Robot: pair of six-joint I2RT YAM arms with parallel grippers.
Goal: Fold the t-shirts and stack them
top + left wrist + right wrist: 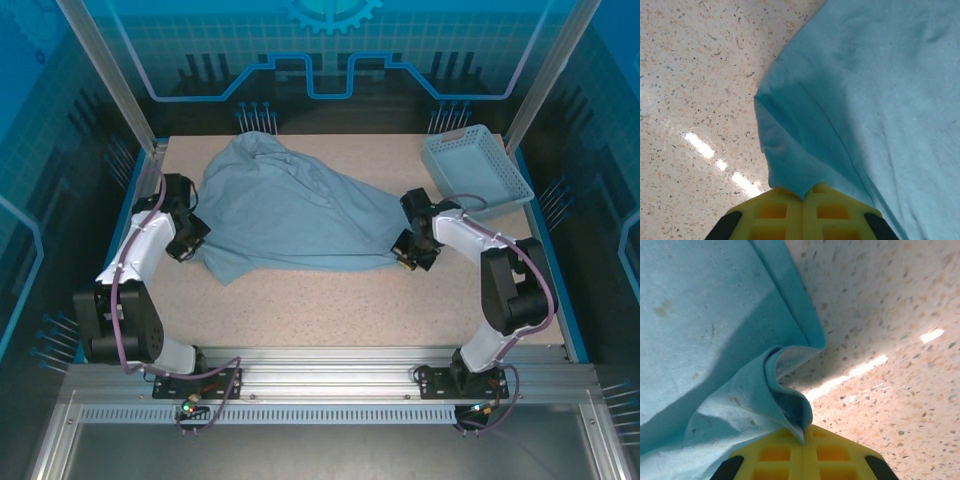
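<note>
One pale blue t-shirt (290,210) lies crumpled across the middle of the speckled table, its lettering hidden. At its left edge my left gripper (188,243) is shut on the t-shirt. In the left wrist view the yellow jaws of the left gripper (803,196) meet with the t-shirt (865,100) hem pinched between them. My right gripper (408,252) is at the cloth's right corner. In the right wrist view the jaws of the right gripper (804,432) are shut on a folded corner of the t-shirt (705,340).
A light blue mesh basket (475,165) stands at the back right corner of the table (330,310). Blue rails edge the table on both sides. Bare tabletop lies between the cloth and the arm bases.
</note>
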